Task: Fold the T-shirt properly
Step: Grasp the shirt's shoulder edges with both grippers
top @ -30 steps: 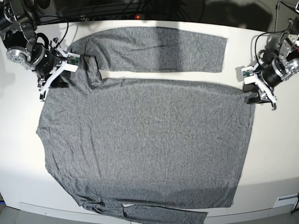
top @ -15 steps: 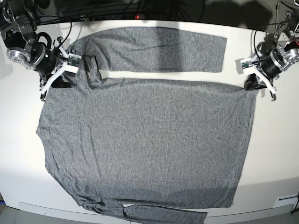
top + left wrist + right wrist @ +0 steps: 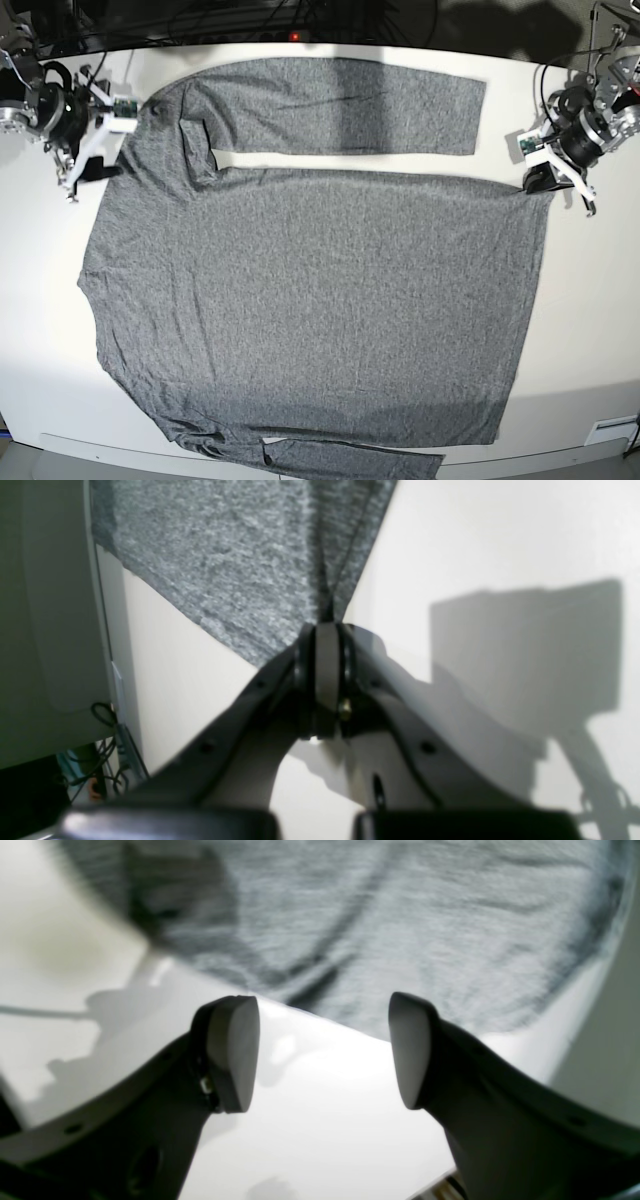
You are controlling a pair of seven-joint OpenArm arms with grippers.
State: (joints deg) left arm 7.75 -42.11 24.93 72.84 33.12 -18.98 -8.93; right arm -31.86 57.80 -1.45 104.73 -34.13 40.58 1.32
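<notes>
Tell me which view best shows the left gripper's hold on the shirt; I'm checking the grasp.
The left wrist view: the left gripper is shut on a pinched corner of the shirt. The base view shows that gripper small at the shirt's corner. The right wrist view shows only the open right gripper.

A pale cream counter (image 3: pixel 590 300) with a rounded edge filled the room's middle. Behind it lay darkness, tangled black cables (image 3: pixel 300 15) and one small red light (image 3: pixel 294 36).
</notes>
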